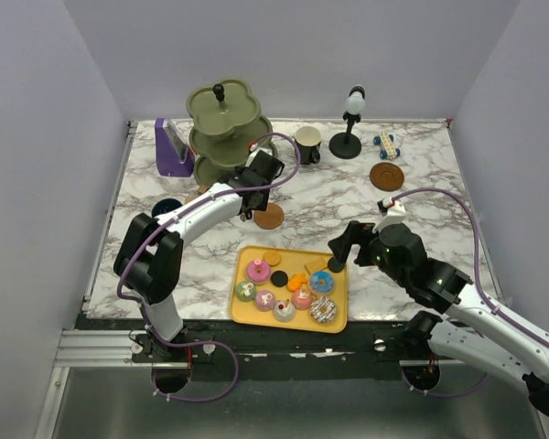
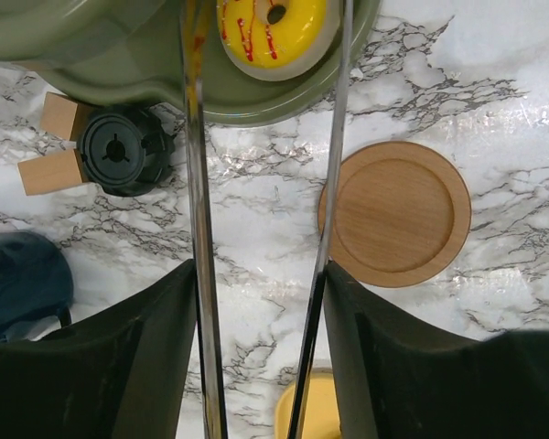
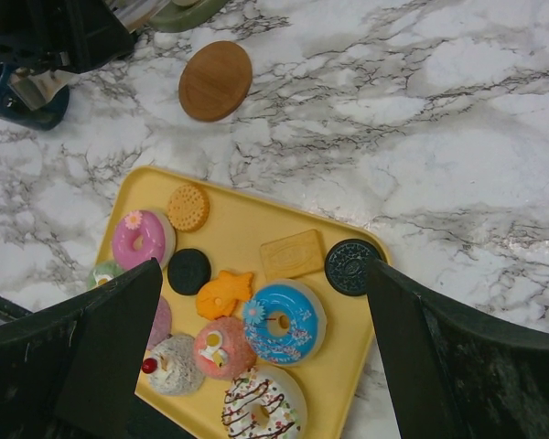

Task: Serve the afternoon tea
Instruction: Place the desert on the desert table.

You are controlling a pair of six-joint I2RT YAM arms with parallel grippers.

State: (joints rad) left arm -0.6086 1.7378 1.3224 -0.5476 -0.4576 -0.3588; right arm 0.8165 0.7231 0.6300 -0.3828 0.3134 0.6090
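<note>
Olive-green three-tier stand (image 1: 224,128) at the back left of the marble table (image 1: 329,192). On its lowest tier, a yellow doughnut (image 2: 273,27) with red stripes. Left gripper (image 2: 267,18) at that tier, long thin metal fingers (image 2: 197,229) parted, one on either side of the doughnut and just beside its edges; touching it or not, cannot tell. Just right of that arm, a round brown coaster (image 1: 268,216) flat on the table; a second coaster (image 1: 386,176) well apart towards the right. Dark-blue mug (image 1: 167,208) left of the arm, black cream-lined mug (image 1: 307,144) just right of the stand at the back. Yellow tray (image 3: 247,224) at the near edge, holding sweets: pink doughnut (image 3: 142,240), blue doughnut (image 3: 279,322), round biscuit (image 3: 188,208), square biscuit (image 3: 291,255), dark biscuits (image 3: 189,271), cupcakes (image 3: 222,347). Right gripper (image 3: 265,274) above the tray's far right corner, jaws spread wide, holding nothing
</note>
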